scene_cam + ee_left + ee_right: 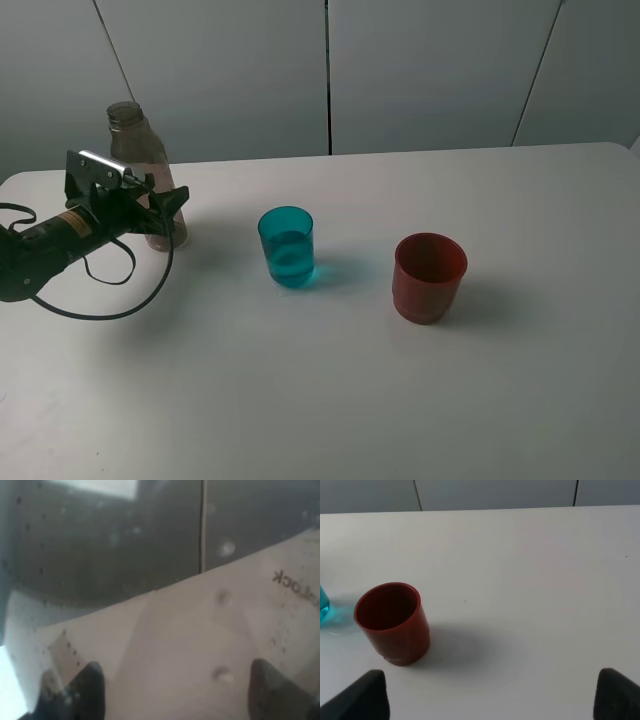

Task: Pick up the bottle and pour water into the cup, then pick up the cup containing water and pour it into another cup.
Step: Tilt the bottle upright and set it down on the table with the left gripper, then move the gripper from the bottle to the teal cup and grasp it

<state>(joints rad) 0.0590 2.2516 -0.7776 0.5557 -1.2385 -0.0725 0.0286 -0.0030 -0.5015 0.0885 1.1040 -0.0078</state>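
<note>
High view: the left gripper (165,212) is closed around the tall smoky brown plastic bottle (130,140), upright at far left. The translucent teal tumbler (286,247) seems already to hold water.

Left wrist view: the bottle fills the gap between the jaws.

Right wrist view: the right gripper (491,680) is wide open and empty. The squat red-brown cup (392,622) looks dry, so I judge the second pour remains.

Three things stand in a row on your table (420,420): the bottle (133,150) at far left, the tumbler (287,247) with water in it at the middle, and the wide cup (429,277) to its right, apart, slightly nearer the front edge. Your left gripper (166,212) clasps the bottle's lower part.
</note>
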